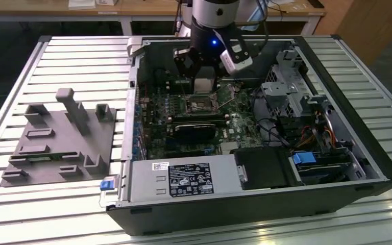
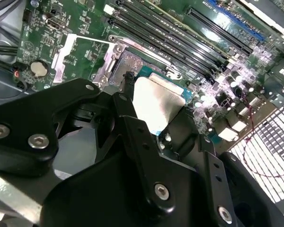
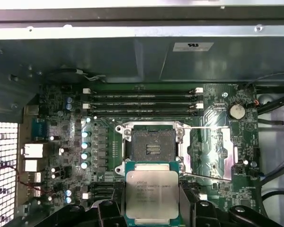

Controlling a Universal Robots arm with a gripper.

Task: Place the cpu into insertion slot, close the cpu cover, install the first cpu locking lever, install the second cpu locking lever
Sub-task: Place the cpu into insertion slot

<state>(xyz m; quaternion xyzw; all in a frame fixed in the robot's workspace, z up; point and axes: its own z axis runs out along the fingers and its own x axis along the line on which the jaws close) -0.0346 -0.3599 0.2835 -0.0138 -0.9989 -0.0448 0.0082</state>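
Jaws were clamped on the cpu (image 3: pixel 152 195) from both sides, holding it just beside the insertion slot (image 3: pixel 151 147), not seated yet. The cpu cover (image 3: pixel 213 152) was flipped open right next to the slot.

Robotics lab or test workshop, slatted metal bench (image 1: pixel 80 56) carrying an opened desktop computer case (image 1: pixel 250 214), grey blocky fixture (image 1: pixel 53 148) beside it, robot arm (image 1: pixel 213 15) above the exposed motherboard (image 1: pixel 182 109), pale wooden tables (image 1: pixel 155 13) along the back.

Black end effector (image 2: pixel 154 106) with silver screws (image 2: pixel 38 140); grey arm (image 1: pixel 213 13), blue light (image 1: pixel 213 42).
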